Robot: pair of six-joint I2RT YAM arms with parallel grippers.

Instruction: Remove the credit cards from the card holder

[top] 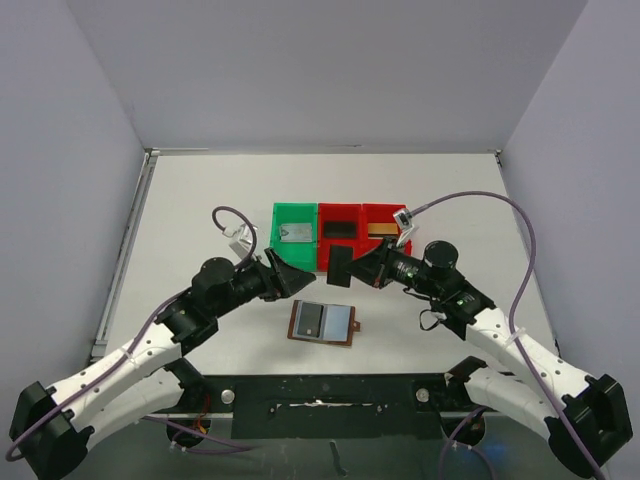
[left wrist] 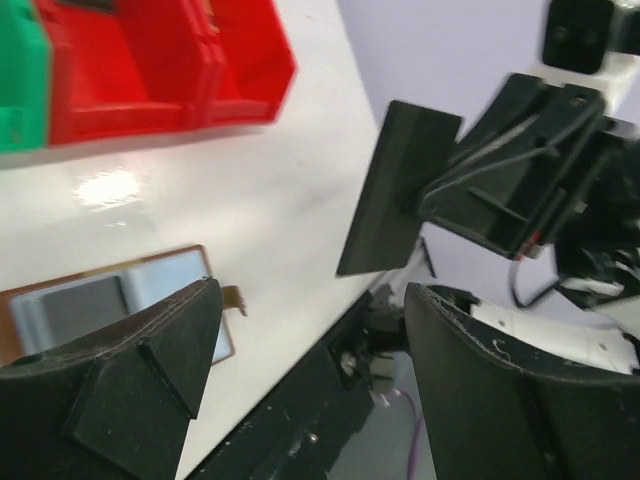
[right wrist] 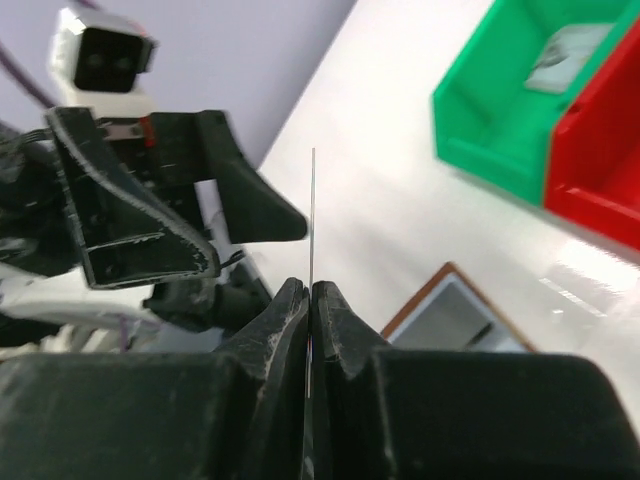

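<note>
Now we see the right claw (top: 362,268) pinched tight on a black card (top: 341,266), holding it upright above the table (top: 200,200). Our left claw (top: 297,276) gapes wide just beside that card, not touching it. Below them the brown card holder (top: 322,322) lies open; a green bin (top: 275,225) and red bins (top: 322,225) stand behind.

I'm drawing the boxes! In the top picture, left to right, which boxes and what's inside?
Green plastic bin holding a silver-grey flat card → middle red plastic bin holding a black flat card → right red plastic bin holding a gold flat card.
</note>
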